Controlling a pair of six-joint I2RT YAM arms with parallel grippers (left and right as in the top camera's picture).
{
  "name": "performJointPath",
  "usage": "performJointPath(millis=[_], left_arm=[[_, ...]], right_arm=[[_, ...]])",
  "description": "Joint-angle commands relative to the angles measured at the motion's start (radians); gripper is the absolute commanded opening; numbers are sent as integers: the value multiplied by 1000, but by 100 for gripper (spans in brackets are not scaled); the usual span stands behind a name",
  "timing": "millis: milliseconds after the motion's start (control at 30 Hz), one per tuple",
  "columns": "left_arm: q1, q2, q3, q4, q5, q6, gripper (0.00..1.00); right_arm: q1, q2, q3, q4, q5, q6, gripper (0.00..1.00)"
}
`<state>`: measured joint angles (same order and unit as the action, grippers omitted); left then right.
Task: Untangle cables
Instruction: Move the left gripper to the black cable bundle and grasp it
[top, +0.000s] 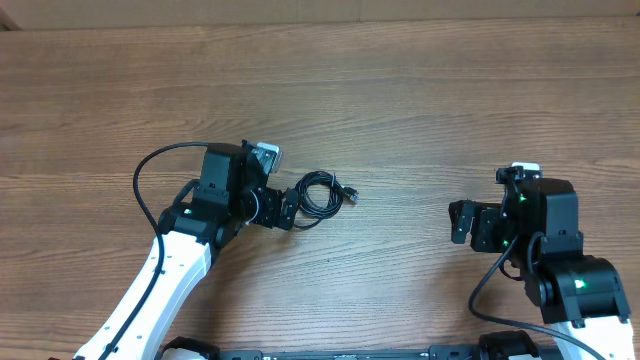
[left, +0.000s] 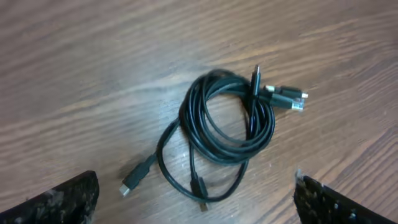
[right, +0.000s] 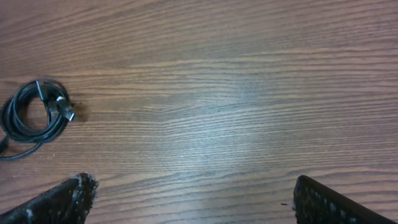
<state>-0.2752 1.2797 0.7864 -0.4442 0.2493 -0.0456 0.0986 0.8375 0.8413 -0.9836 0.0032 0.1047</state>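
Mid-bench, my left hand (top: 291, 210) gapes empty beside the cables (left: 227, 124); I aim to pinch one loose plug (left: 129, 185) only.

The left arm (top: 165, 275) reaches in from the near left, left gripper (top: 291, 211) facing right, jaws wide apart. The right arm (top: 575, 280) sits folded at the near right, right gripper (top: 459, 222) facing left, jaws equally wide

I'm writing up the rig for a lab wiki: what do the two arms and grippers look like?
The left arm has a long white link ending in a black wrist, with a thin black cable arching beside it. The right arm shows rounded black housings. Both carry small green lights. The left gripper and right gripper are black, with rough, speckled fingers.
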Motion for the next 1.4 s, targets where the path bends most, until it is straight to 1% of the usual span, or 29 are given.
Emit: performJointPath(millis=[0, 267, 533, 800, 1067, 1200, 1367], left_arm=[[0, 8, 20, 49, -13, -23, 100], [0, 24, 20, 164, -13, -33, 100], [0, 121, 20, 183, 11, -38, 100], [0, 168, 20, 240, 13, -41, 100], [0, 213, 20, 255, 14, -41, 100], [0, 246, 20, 283, 40, -41, 100], [0, 271, 20, 338, 63, -40, 83]], right_arm=[[-5, -2, 26, 1, -5, 4, 100], [-5, -2, 26, 9, -53, 4, 100], [-5, -2, 26, 8, -54, 4, 100], [-5, -2, 26, 8, -64, 4, 100], [-5, 1, 26, 20, -129, 4, 100], [-5, 10, 26, 20, -129, 3, 100], [-5, 29, 26, 20, -129, 3, 100]])
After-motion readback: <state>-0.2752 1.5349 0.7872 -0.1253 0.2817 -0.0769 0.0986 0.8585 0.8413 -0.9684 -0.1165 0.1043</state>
